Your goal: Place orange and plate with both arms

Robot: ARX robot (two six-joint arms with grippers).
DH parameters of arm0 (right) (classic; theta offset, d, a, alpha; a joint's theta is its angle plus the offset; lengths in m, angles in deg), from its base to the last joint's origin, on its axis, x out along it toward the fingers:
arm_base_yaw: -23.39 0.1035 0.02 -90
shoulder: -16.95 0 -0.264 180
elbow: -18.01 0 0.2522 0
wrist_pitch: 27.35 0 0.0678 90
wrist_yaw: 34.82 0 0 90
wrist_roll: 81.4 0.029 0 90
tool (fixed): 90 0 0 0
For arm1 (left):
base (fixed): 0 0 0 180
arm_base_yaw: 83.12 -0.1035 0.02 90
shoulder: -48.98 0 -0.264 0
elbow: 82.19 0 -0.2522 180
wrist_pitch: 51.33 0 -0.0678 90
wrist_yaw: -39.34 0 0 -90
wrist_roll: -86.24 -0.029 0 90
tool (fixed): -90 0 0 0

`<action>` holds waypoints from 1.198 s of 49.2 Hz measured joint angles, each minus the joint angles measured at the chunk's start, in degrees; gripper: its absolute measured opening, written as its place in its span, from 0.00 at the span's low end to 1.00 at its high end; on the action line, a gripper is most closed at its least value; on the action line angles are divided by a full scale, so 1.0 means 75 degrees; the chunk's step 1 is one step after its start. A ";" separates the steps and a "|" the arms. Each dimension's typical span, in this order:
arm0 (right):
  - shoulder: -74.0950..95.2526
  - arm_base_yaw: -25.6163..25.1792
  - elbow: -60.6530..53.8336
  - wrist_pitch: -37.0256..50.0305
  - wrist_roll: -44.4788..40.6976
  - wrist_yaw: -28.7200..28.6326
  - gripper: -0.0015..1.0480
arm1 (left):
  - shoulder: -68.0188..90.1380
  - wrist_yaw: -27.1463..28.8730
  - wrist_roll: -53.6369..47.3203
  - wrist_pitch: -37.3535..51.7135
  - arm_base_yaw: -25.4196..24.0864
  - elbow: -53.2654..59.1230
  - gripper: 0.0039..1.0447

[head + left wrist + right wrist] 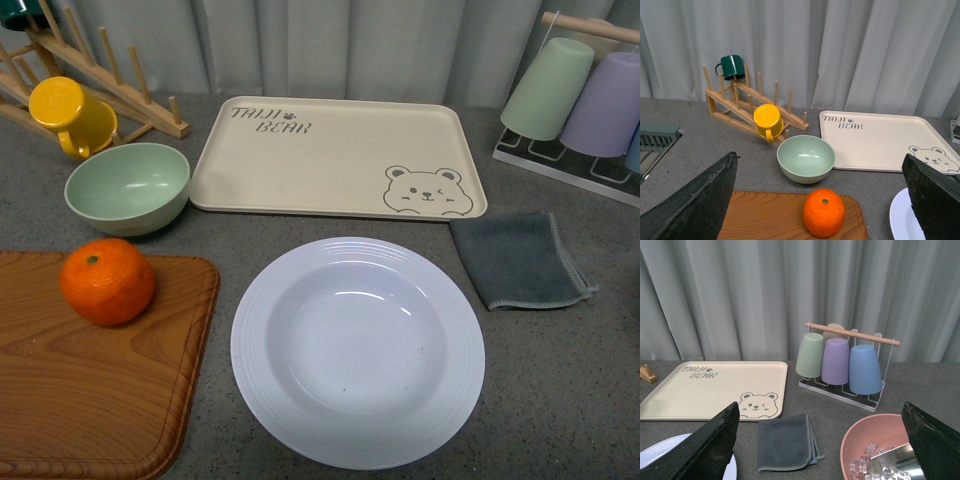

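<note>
Front view: orange [107, 281] stem-up on board [90, 400], plate [357, 352] flat, hollow upward; left claw [819, 162] and right claw [820, 407] wide.

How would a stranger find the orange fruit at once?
On the near left lies a brown wooden cutting board. On its far part, before the pale green bowl, sits the round bright orange fruit. Unlike the yellow mug behind, it has a green stem dot and no handle.
</note>
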 joint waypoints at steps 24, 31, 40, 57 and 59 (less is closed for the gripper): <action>0.0000 0.0000 0.0000 0.0000 0.0000 0.0000 0.91 | 0.0000 0.0000 0.0000 0.0000 0.0003 0.0000 0.94; 0.0000 0.0000 0.0000 0.0000 0.0000 0.0000 0.91 | 0.0000 0.0000 0.0000 0.0000 0.0000 0.0000 0.94; 0.0000 0.0000 0.0000 0.0000 0.0000 0.0006 0.91 | 0.2256 0.1687 0.0740 0.0245 0.0434 -0.0478 0.94; 0.0000 0.0000 0.0000 0.0000 0.0000 0.0003 0.91 | 1.0334 0.1352 0.0860 0.2396 0.1075 -0.3331 0.94; 0.0000 0.0000 0.0000 0.0000 0.0000 0.0003 0.91 | 1.0783 0.1343 0.0871 0.2384 0.1183 -0.3570 0.94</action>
